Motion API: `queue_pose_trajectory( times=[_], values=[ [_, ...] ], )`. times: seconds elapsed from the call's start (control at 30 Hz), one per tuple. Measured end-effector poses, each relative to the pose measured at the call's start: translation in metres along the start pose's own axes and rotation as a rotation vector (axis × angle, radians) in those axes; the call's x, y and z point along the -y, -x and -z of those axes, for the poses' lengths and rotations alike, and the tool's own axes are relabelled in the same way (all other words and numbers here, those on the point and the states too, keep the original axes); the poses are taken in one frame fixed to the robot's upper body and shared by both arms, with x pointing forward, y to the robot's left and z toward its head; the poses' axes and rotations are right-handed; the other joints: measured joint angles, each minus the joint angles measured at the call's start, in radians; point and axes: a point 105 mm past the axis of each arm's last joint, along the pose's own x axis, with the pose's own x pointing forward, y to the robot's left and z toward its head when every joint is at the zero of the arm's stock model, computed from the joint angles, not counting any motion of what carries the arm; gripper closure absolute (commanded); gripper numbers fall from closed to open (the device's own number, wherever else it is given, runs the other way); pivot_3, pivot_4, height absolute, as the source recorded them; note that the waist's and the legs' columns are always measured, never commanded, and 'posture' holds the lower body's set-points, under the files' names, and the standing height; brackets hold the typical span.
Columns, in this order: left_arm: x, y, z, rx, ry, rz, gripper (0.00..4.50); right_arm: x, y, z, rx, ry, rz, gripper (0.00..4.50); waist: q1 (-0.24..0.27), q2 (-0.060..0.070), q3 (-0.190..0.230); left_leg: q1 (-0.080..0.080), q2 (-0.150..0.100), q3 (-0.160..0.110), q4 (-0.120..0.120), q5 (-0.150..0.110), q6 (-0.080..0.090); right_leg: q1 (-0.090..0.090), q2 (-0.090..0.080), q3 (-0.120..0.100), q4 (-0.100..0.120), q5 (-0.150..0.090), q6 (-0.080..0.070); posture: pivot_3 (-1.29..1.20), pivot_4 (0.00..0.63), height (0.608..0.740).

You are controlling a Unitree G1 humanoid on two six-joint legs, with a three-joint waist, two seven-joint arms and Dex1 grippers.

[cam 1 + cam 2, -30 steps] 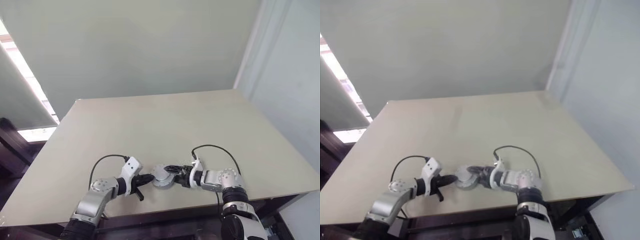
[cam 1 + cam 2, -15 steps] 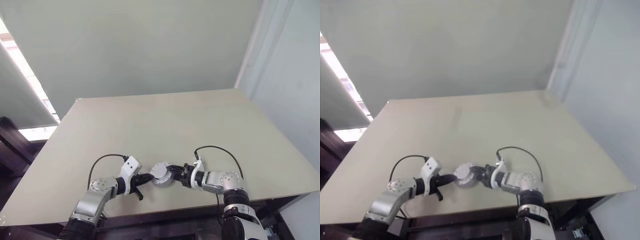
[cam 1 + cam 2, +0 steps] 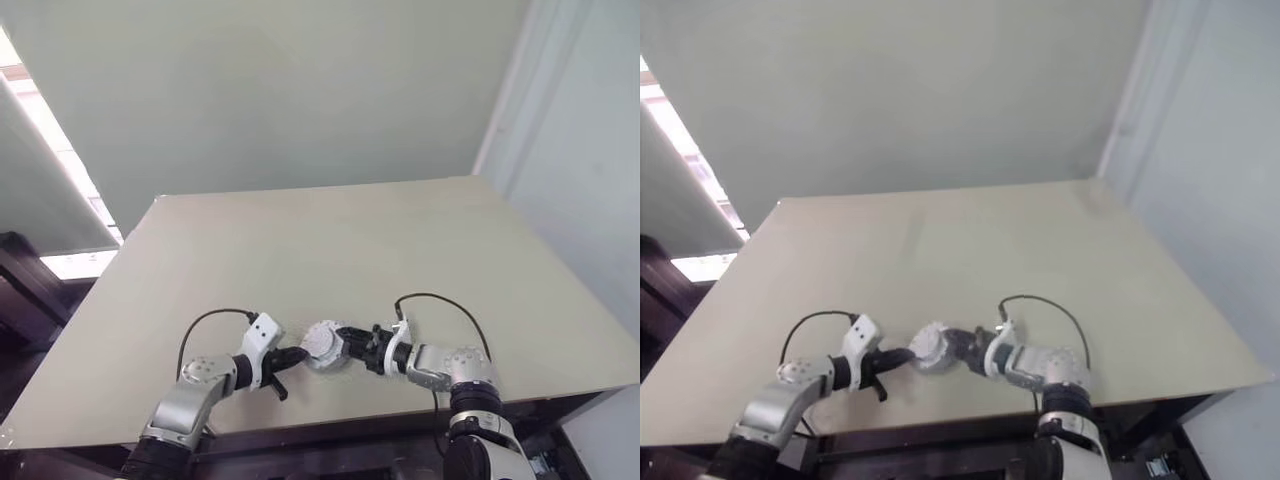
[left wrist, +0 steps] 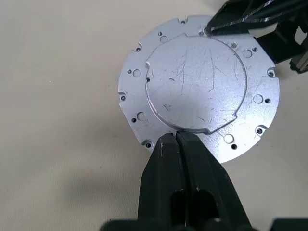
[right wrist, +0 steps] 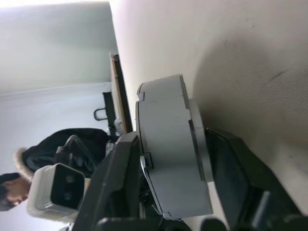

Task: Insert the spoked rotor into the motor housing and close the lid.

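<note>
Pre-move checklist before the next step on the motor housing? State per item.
1. Right gripper on the motor housing: ok, a finger sits against each of two opposite sides.
2. Left gripper shut: ok, its tips meet at the edge of the housing's raised centre.
3. Housing resting flat on the table: no, it is held up off it.
4. Spoked rotor seated: cannot tell, the housing's inside is hidden.
5. Lid closed: cannot tell; the visible face is plain scratched silver.
</note>
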Motion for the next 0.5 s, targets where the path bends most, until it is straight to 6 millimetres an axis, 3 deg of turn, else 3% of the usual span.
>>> queue_pose_trajectory(
  times=[0.5],
  values=[
    [-0.0007,0.0004,0.0005,-0.004,-0.002,-0.003,4.5,-0.0036,-0.0028,0.0029,-0.005,0.084,0.026,2.7,-0.002,0.0,0.0,0.001,0.001,0.0,0.0,0.0,0.0,0.0,0.0,0.0,0.001,0.0,0.0,0.0,0.0,0.74]
  ],
)
